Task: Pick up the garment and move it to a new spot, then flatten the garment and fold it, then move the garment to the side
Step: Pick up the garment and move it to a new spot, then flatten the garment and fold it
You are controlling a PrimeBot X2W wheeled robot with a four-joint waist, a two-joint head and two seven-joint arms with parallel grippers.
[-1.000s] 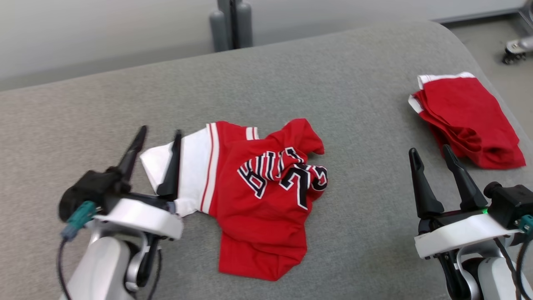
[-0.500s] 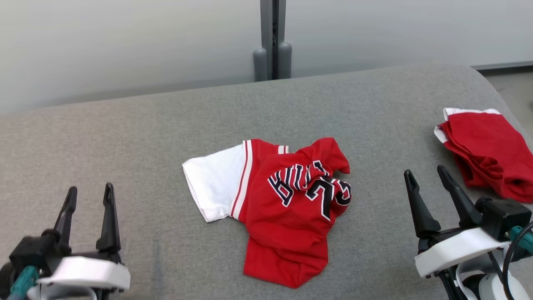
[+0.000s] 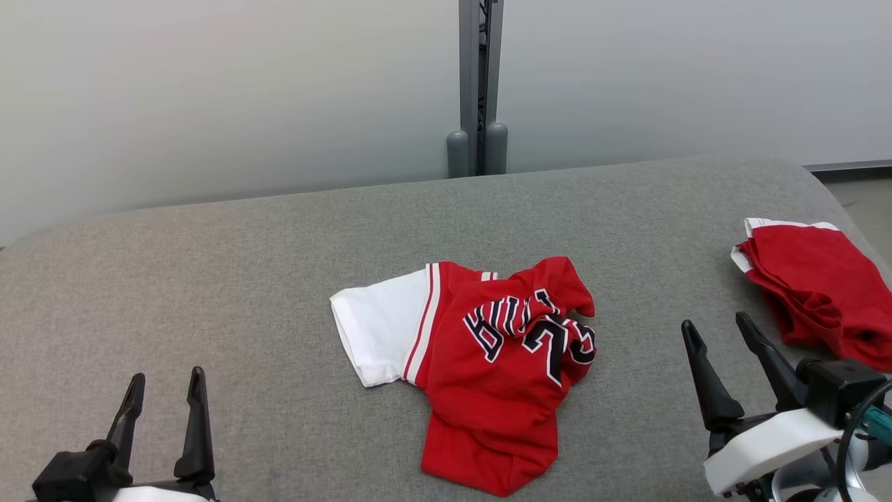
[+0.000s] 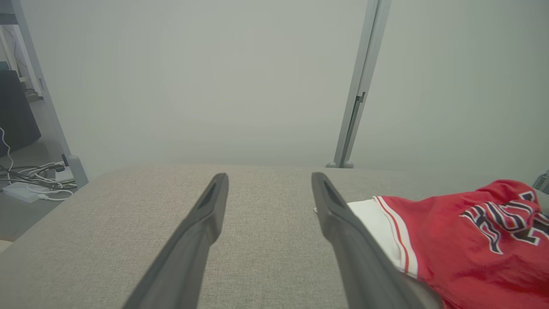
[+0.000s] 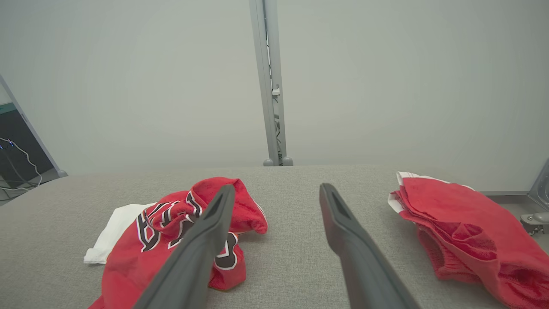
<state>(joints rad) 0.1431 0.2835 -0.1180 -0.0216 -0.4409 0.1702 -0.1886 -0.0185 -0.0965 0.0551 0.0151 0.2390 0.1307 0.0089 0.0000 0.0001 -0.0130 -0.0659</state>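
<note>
A crumpled red garment (image 3: 502,369) with a white sleeve and black-and-white lettering lies in the middle of the grey padded table (image 3: 244,279). It also shows at the right of the left wrist view as the garment (image 4: 463,240) and at the lower left of the right wrist view as the garment (image 5: 171,231). My left gripper (image 3: 166,380) stands open at the lower left, well apart from the cloth and holding nothing. My right gripper (image 3: 718,326) stands open at the lower right, between the garment and a second red pile, also holding nothing.
A second red garment (image 3: 815,286) with white trim lies bunched near the table's right edge, also the red pile (image 5: 463,227) in the right wrist view. A grey post (image 3: 477,84) and pale wall stand behind the table. Cables (image 4: 30,180) lie on the floor at left.
The head camera has tilted up, so the whole scene sits lower. My left gripper has drawn back from the white sleeve to the lower left, open. The garment lies as before.
</note>
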